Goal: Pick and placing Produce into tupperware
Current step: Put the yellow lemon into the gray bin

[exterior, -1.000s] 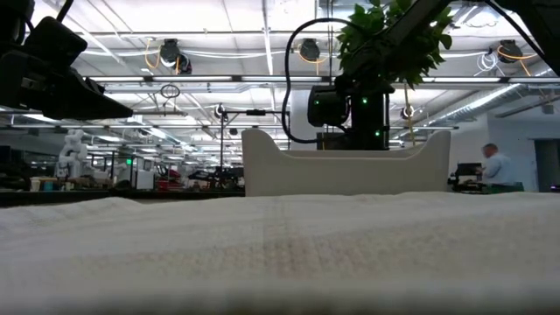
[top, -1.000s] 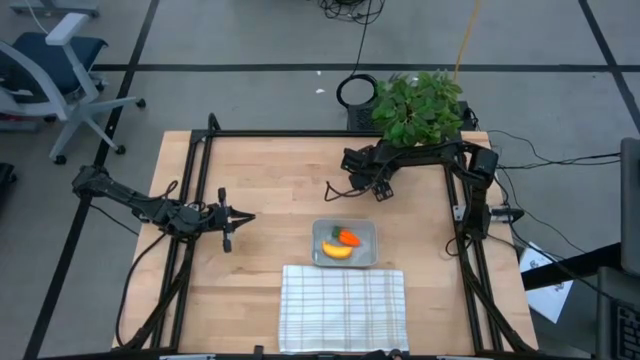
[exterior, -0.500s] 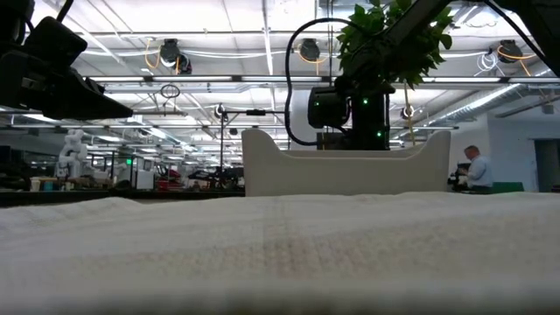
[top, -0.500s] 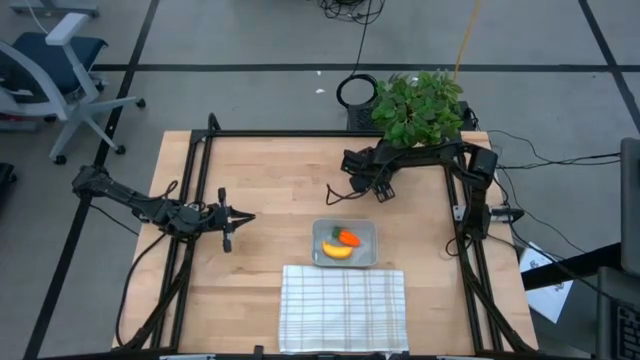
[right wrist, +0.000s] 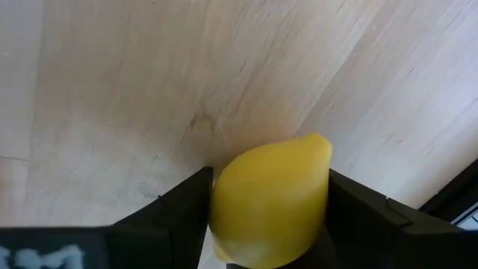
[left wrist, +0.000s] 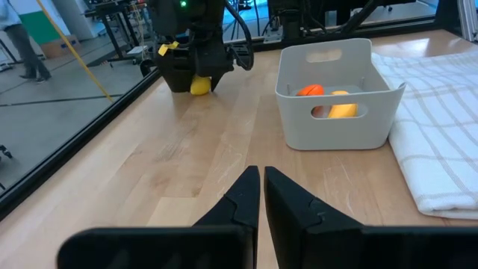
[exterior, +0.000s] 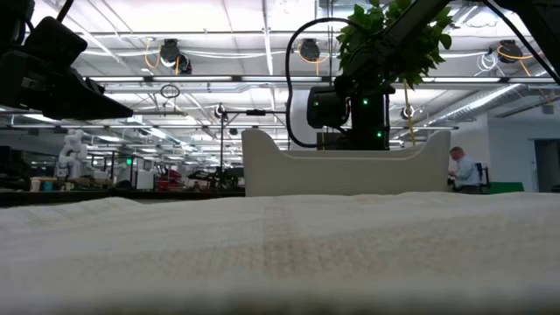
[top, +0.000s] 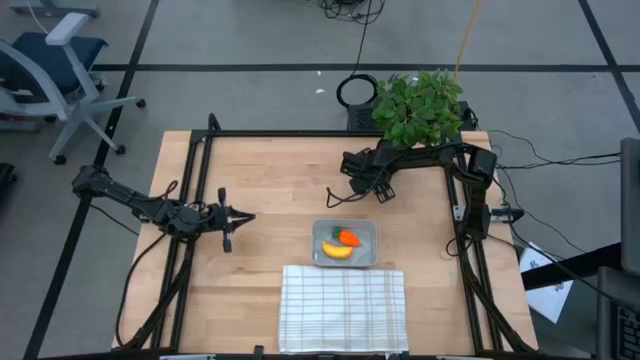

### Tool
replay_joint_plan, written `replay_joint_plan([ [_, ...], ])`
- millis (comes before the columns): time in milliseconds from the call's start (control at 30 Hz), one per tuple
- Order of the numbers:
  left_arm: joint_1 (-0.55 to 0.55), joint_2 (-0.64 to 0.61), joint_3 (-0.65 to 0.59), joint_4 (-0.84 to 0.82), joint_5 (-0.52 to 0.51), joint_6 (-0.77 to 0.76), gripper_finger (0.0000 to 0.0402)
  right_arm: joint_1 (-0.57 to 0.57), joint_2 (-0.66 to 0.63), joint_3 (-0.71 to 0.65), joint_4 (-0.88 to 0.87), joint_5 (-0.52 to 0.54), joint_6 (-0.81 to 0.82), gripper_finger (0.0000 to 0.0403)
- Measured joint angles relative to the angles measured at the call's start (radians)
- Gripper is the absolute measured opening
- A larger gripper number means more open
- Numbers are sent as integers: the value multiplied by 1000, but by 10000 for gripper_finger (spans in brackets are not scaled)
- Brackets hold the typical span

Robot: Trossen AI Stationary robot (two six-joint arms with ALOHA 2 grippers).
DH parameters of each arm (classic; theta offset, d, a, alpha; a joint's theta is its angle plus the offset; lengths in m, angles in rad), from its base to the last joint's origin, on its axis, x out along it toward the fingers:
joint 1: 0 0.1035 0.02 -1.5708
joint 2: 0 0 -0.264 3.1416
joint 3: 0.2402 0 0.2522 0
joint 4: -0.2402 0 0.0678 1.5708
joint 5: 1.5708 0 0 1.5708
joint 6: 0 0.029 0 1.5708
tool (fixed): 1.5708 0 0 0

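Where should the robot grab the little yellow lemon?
Across its fat middle, from above. The lemon lies on the wooden table, pointed tip sideways, so its rounded flanks suit flat fingers. The right tool already brackets it there; a firm squeeze looks sensible.

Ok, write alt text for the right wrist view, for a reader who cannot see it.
Close-up of a yellow toy lemon held between the right gripper's two dark jaws, which press against its sides. Behind it lies the pale wooden table, with nothing else on the part in view.
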Motion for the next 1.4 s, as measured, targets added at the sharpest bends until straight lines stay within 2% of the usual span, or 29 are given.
replay_joint_plan([
  [133, 0, 0, 0, 0, 0, -3, 26, 9, -2, 1, 0, 6, 0, 205],
  [800, 0, 0, 0, 1, 0, -21, 26, 37, -6, 103, -55, 4, 14, 207],
  [1300, 0, 0, 0, 11, 0, -21, 26, 154, -12, 221, -53, 21, -17, 207],
  [1400, 0, 0, 0, 12, 0, -22, 26, 176, -37, 225, -36, -18, -27, 207],
])
